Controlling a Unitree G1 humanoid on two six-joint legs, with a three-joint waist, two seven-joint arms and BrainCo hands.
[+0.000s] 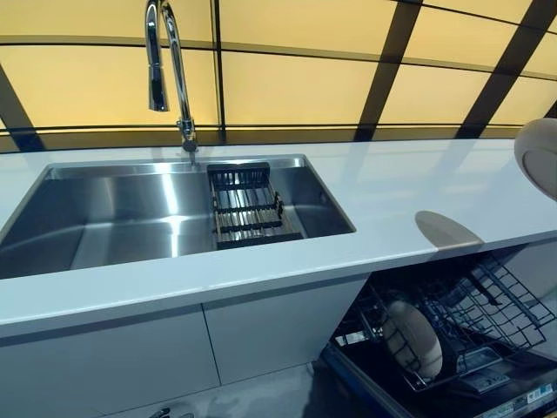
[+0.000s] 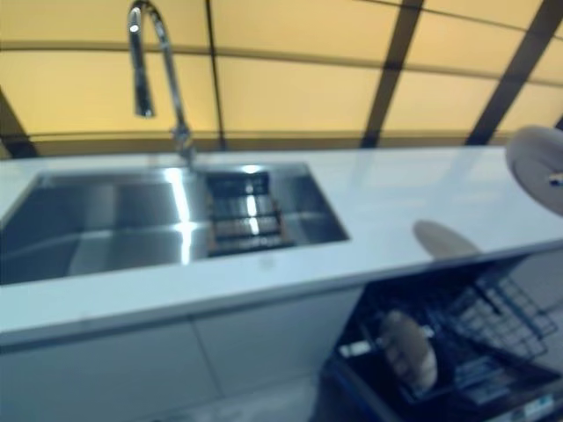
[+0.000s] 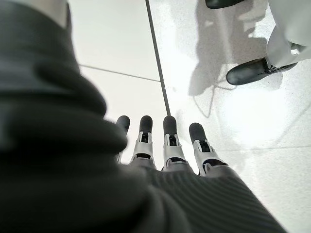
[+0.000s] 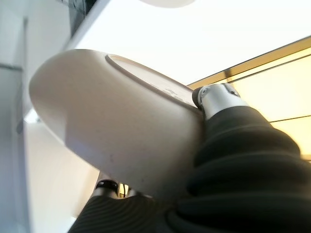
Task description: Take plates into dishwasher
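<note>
A cream plate (image 1: 537,157) hangs tilted above the right end of the white counter (image 1: 383,187). My right hand (image 4: 228,145) is shut on it: the thumb (image 4: 214,96) presses on the underside of the plate (image 4: 112,116) and the fingers curl behind its other face. Below the counter the dishwasher stands open with its wire rack (image 1: 487,305) pulled out. Another cream plate (image 1: 412,338) stands on edge in that rack. My left hand (image 3: 167,145) hangs low over the floor with straight fingers and holds nothing.
A steel sink (image 1: 122,213) with a dark drainer basket (image 1: 245,205) and a tall tap (image 1: 170,61) fills the left of the counter. White cabinet fronts (image 1: 174,348) sit below it. The dark-tipped feet of my own white base stand on the floor near my left hand.
</note>
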